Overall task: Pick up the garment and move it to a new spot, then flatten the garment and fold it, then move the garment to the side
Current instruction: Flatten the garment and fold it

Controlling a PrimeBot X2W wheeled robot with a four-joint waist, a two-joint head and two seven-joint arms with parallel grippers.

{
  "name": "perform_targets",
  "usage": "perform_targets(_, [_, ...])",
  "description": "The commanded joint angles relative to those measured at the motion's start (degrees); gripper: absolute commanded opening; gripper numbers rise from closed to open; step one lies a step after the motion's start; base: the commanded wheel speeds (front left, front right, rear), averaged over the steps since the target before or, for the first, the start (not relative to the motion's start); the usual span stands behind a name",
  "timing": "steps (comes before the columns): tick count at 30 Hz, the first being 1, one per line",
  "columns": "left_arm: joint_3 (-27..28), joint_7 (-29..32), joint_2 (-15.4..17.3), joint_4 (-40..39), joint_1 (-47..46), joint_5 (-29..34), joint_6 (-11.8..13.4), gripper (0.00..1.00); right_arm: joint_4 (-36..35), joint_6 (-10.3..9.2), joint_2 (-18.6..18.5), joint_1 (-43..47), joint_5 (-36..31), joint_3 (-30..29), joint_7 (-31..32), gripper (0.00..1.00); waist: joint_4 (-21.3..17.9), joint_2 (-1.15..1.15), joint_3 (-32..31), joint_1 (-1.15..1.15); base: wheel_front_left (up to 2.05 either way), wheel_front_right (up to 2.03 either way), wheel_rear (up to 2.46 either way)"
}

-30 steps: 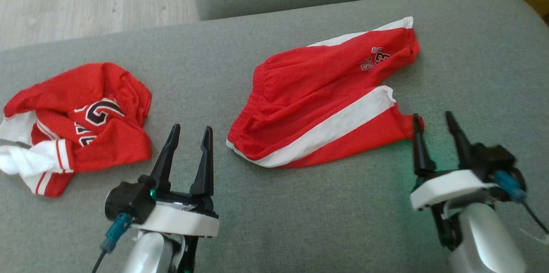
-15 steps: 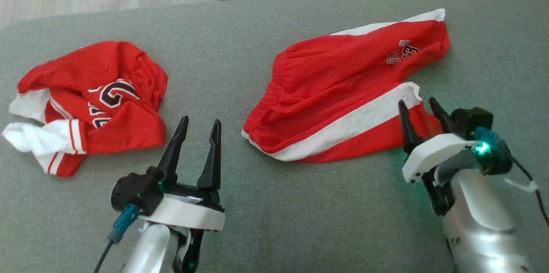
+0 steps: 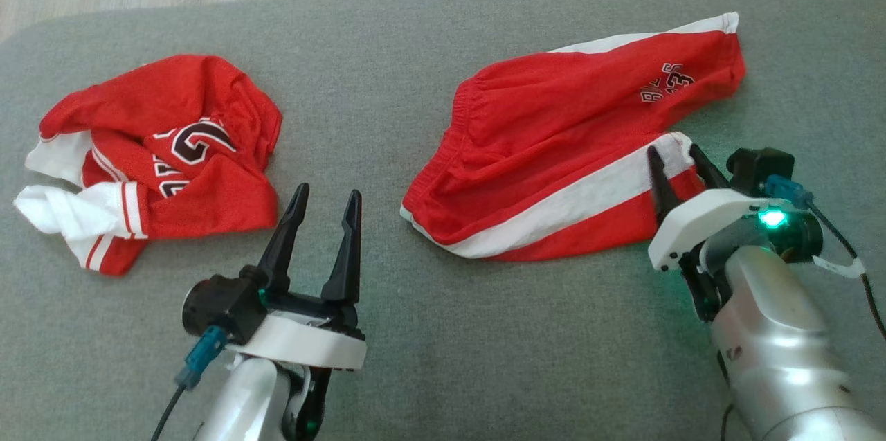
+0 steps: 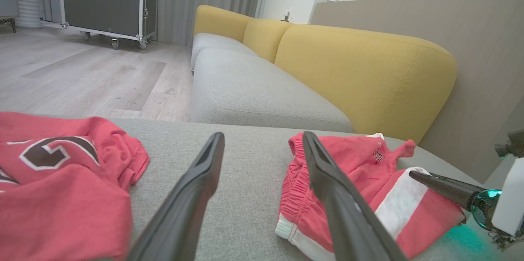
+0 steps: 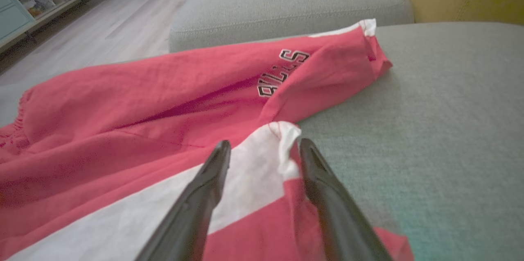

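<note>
- Since a second ago, the right gripper (image 3: pixel 671 150) has been pushed forward onto the red shorts (image 3: pixel 554 129), which are spread on the grey seat (image 3: pixel 484 358).
- Its jaws are set apart around the white hem (image 5: pixel 286 134), which seems not pinched.
- The left gripper (image 3: pixel 329 190) is held low, jaws wide, nothing held.
- From the left wrist, a yellow backrest (image 4: pixel 360 72) is seen.

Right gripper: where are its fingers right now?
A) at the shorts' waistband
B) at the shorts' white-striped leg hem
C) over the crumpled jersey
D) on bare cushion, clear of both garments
B: in the right wrist view the right gripper has one finger on each side of the white-striped leg hem of the red shorts, with its jaws apart.
</note>
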Motion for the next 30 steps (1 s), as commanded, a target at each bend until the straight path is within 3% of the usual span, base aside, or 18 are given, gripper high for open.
perform_targets(1, [1.6,-0.5,0.1,-1.5,-2.3,0.5,0.1,1.0,-1.1,-0.04,-0.1,-2.2,0.6,1.6,-1.3,0.0,-0.2,0.0,-0.2,0.0,0.0,0.0,0.0])
perform_targets(6, [2.6,-0.5,0.1,-1.4,-1.4,0.3,0.1,1.0,-1.6,-0.04,-1.3,-1.1,1.6,1.6,-4.2,0.0,-1.6,0.0,-1.8,0.0,0.0,0.0,0.0])
perform_targets(13, [3.9,-0.5,0.1,-2.2,0.5,0.0,0.1,1.0,-7.6,-0.04,-3.9,5.0,1.0,-5.1,-5.8,0.0,-4.8,0.0,-4.3,0.0,0.0,0.0,0.0])
perform_targets(21, [3.9,-0.5,0.1,-2.6,1.0,-0.2,0.1,1.0,-14.4,-0.04,-2.1,11.9,-2.9,-13.3,-1.9,0.0,-6.9,0.0,-5.1,0.0,0.0,0.0,0.0])
perform_targets(22, [3.9,-0.5,0.1,-2.6,1.0,-0.2,0.1,1.0,-15.2,-0.04,-1.7,12.6,-3.4,-14.4,-1.2,0.28,-7.0,0.0,-5.1,0.0,0.0,0.0,0.0])
perform_targets(23, [3.8,-0.5,0.1,-2.5,1.0,-0.2,0.1,1.0,-16.2,-0.04,-1.4,13.3,-3.9,-15.6,-0.8,1.0,-7.1,0.0,-5.2,0.0,0.0,0.0,0.0])
perform_targets(30, [3.7,-0.5,0.1,-2.4,1.4,-0.4,0.1,1.0,-23.9,-0.04,0.4,15.2,-6.6,-18.0,-2.1,1.0,-7.3,0.0,-6.0,0.0,0.0,0.0,0.0])
